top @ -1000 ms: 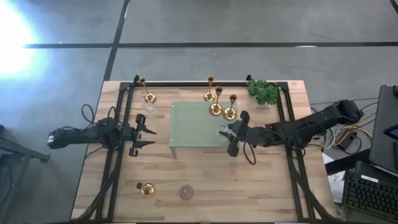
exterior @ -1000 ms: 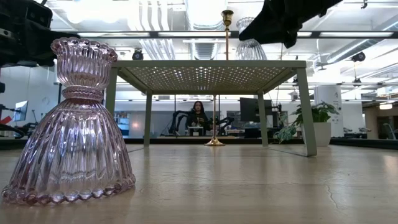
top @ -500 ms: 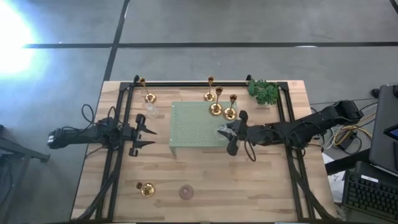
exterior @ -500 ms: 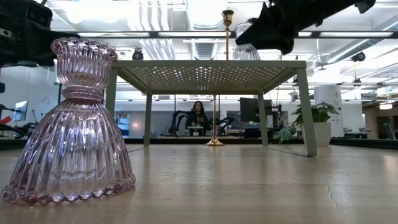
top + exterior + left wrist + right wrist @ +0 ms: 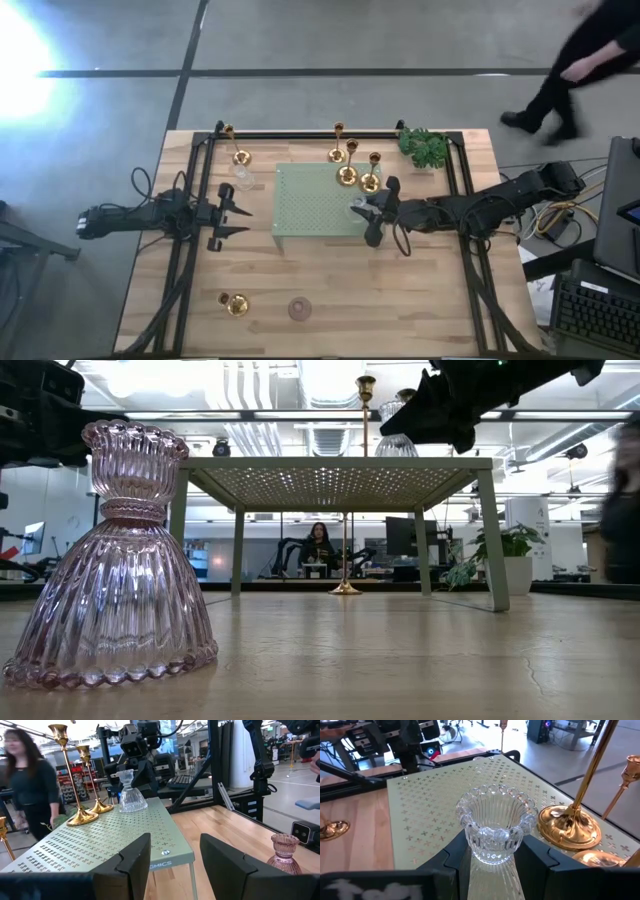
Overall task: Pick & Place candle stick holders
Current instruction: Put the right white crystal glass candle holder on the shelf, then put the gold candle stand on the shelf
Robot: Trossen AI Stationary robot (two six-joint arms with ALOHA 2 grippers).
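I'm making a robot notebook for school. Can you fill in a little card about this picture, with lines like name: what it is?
place: wooden table with a pale green tray
right gripper: at the tray's edge, fingers either side of a clear glass holder
left gripper: open, waiting left of the tray
gold holders on tray: two
pink glass holder: on the table's near edge
leafy sprig: far corner

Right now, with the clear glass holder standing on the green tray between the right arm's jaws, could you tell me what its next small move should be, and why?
Probably open the jaws and back the right gripper straight off. The clear glass holder appears to stand upright on the perforated tray, beside two gold holders, so it looks placed. Retreat carefully, since they stand near. The left gripper waits open left of the tray.
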